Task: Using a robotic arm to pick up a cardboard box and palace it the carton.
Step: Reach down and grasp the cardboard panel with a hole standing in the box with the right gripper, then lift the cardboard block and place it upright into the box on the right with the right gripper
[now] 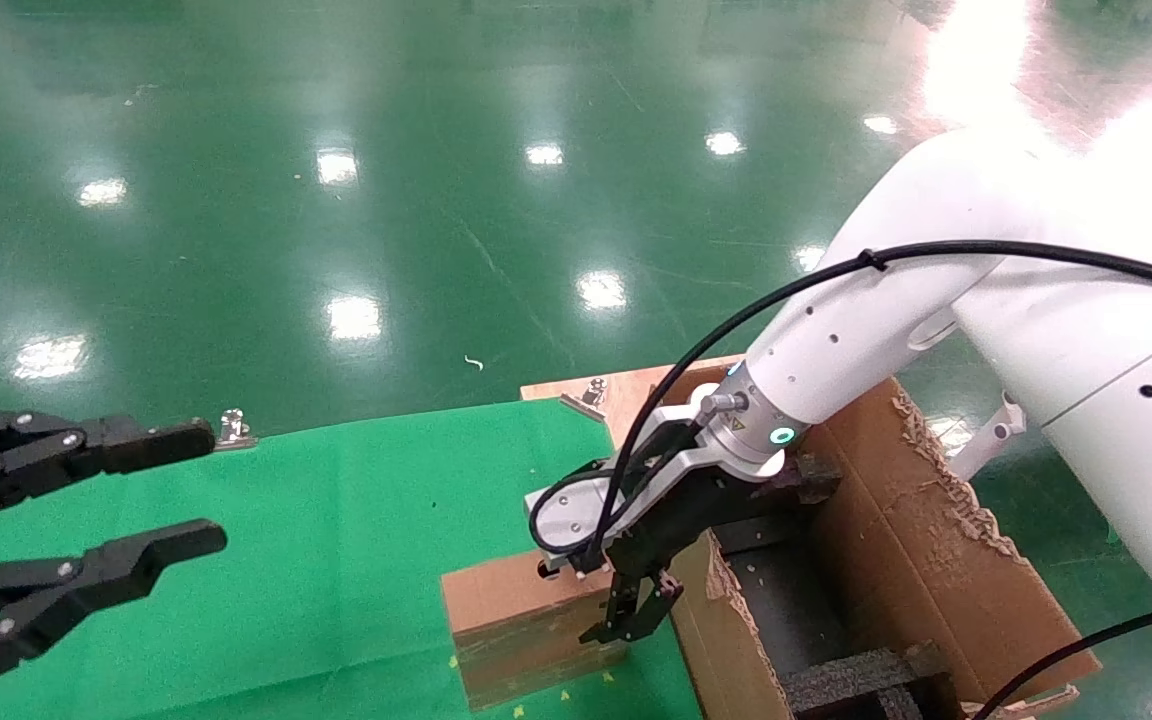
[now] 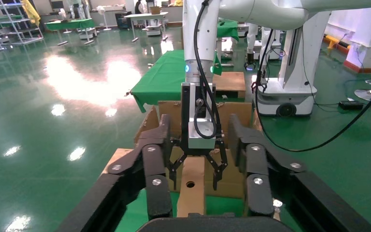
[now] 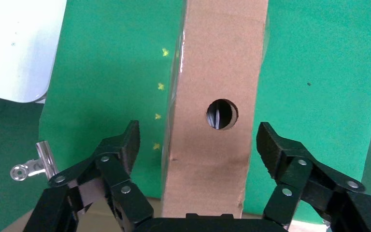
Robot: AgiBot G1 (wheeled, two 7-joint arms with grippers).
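Black fingers of the left gripper [image 1: 186, 490] reach in from the left side of the head view, and they are only partly open with nothing between them. That arm hangs over the green cloth [image 1: 336, 520] and stays well away from the work.

On the right, the robotic arm [image 1: 836, 350] bends down over the table. It is white, with a small teal light near its wrist and a black cable looping beside it. Its right gripper [image 3: 198, 145] points down at the cardboard box [image 1: 526, 625]. The claw is spread open. One finger sits on each side of the box top, and there is a gap between each finger and the cardboard, so it is not pinching yet.

The cardboard box stands on its thin edge on the green cloth. A round hole [image 3: 221, 114] shows in its narrow top side. It is just beside the carton [image 1: 916, 540], close to the carton's torn wall.

The carton is big and brown, with ragged flaps open. Black foam [image 1: 866, 680] lies inside it.

A silver clip [image 1: 233, 430] holds the cloth at the far edge of the table.
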